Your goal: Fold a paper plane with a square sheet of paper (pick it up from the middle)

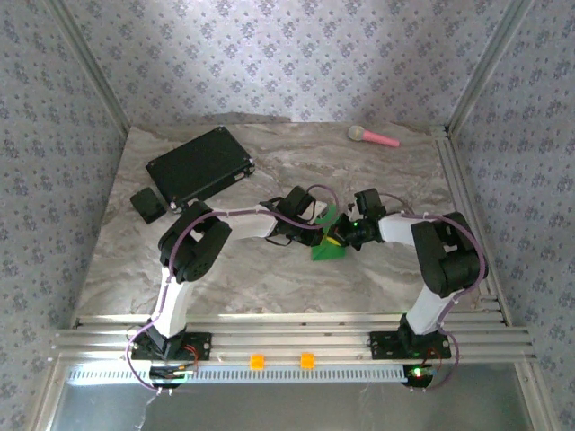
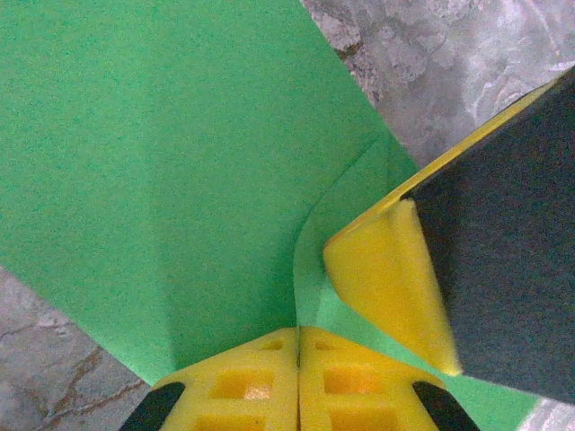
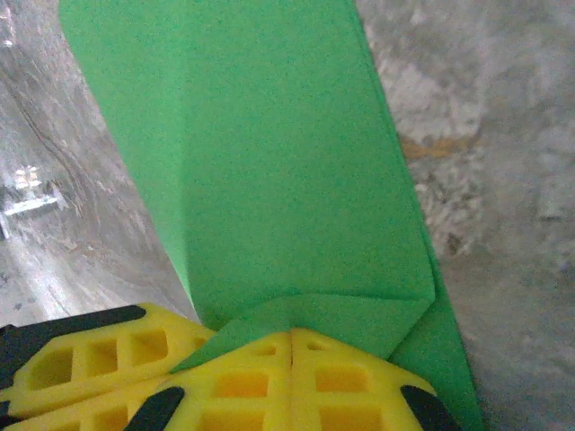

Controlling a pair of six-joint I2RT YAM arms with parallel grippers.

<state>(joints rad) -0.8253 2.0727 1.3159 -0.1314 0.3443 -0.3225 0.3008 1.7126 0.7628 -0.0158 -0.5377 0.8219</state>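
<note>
Left gripper point(image 2: 297, 339): 2 yellow pads pressed flat together, with the green paper sheet point(image 2: 162, 180) pinched between them at its near edge. Right gripper point(image 3: 292, 339): also fully closed, nipping the sheet at a folded corner flap.

The sheet fans out ahead of both sets of fingers. It is partly folded, with 1 long crease running away from the right fingertips. The clamped end looks raised off the marble table point(image 1: 269, 278), I judge. 1 pad point(image 2: 386, 287) of the right gripper sits just right of the left fingers, against the sheet.

Handling: thin, light, limp paper. It creases readily and would likely tear if the 2 grips pull apart. Best held at an edge or along the crease, pads flat.

Around: the black case point(image 1: 199, 164) and a small black box point(image 1: 148, 205) lie well beyond and left of the left fingers. The pink-handled microphone toy point(image 1: 373, 136) lies far beyond the right fingers. Main obstruction: the 2 grippers crowd each other.
</note>
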